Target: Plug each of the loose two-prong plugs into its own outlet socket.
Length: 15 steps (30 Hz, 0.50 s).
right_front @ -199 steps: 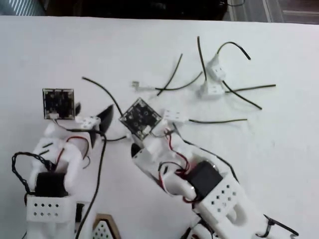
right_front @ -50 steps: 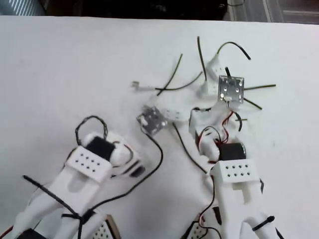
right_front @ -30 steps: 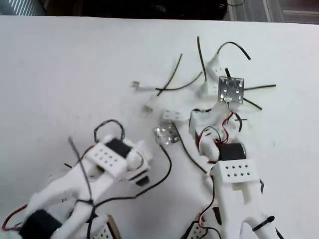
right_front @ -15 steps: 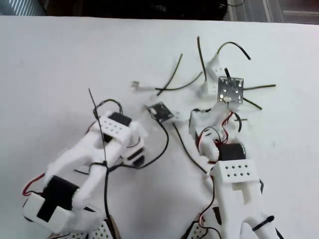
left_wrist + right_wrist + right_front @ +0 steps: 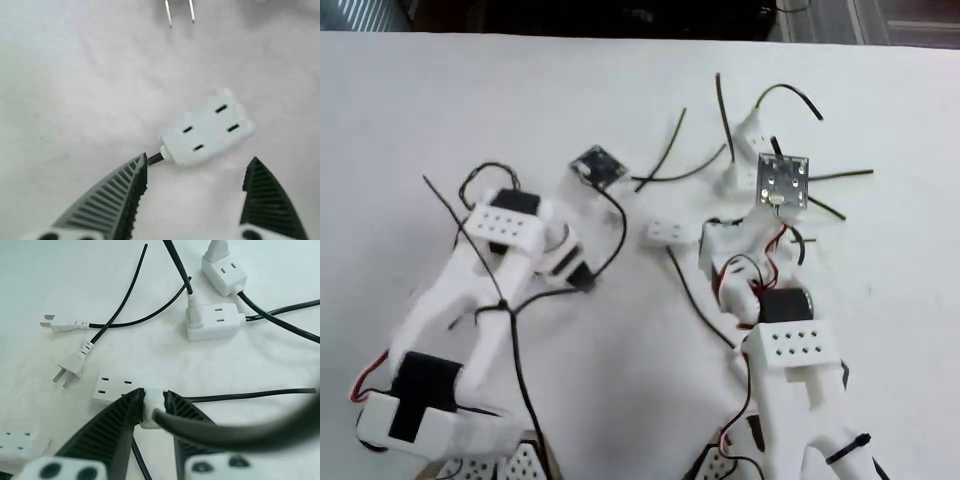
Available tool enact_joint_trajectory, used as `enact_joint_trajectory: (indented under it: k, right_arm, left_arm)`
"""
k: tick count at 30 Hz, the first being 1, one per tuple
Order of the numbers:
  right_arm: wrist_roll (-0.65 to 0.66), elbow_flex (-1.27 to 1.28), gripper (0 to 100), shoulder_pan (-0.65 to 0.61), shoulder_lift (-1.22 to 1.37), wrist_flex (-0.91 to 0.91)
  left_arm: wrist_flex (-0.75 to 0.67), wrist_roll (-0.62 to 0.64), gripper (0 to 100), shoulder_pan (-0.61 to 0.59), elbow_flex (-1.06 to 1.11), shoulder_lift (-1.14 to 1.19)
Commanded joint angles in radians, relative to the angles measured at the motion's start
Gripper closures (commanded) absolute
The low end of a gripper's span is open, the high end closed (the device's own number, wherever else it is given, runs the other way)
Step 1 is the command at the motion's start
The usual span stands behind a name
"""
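White tabletop (image 5: pixel 430 100) lay under everything, crossed by black cords. The right arm stretched in from 5 o'clock. The right gripper (image 5: pixel 153 395) had its fingers clamped on a white plug held over the cord end of the centre socket (image 5: pixel 112 386). I judged this was to carry the plug to a socket. The centre socket's slots were empty.

Two loose plugs lay toward 10 o'clock of that block in the high view. The nearer plug (image 5: pixel 69 370) sat just beside it, and the farther plug (image 5: pixel 56 323) lay beyond.

The left arm stretched in from 7 o'clock. The left gripper (image 5: pixel 199 161) hung with its fingers spread wide and touching nothing. A second socket (image 5: pixel 207 130) lay just ahead of the gap between them, its slots also empty. A pair of bare prongs (image 5: pixel 168 12) lay a little apart from that block. The wide stance looked to me like a line-up for a grasp.

Around 1 o'clock on the table, a far socket (image 5: pixel 216 320) and a neighbouring socket (image 5: pixel 225 272) each seemed to have a white plug seated. Those two pairings looked finished.
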Motion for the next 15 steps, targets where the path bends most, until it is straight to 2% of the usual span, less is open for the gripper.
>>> enact_joint_trajectory:
  k: [1, 4, 7, 11, 15]
  right_arm:
    - [-0.002, -0.006, 98.1, 0.005, 0.002, -0.024]
    - [0.0, -0.006, 98.1, 0.005, 0.002, -0.024]
    - [0.0, -0.006, 98.1, 0.005, 0.002, -0.024]
    - [0.0, -0.006, 98.1, 0.005, 0.002, -0.024]
    - [0.0, -0.006, 98.1, 0.005, 0.002, -0.024]
  left_arm:
    - [0.061, -0.057, 69, 0.022, -0.071, -0.002]
    - [0.061, -0.104, 69, 0.033, -0.071, -0.002]
    - [0.052, -0.206, 69, 0.031, -0.061, 0.004]
    - [-0.048, -0.321, 69, 0.031, 0.008, 0.007]
    - [-0.163, -0.359, 69, 0.036, 0.077, 0.008]
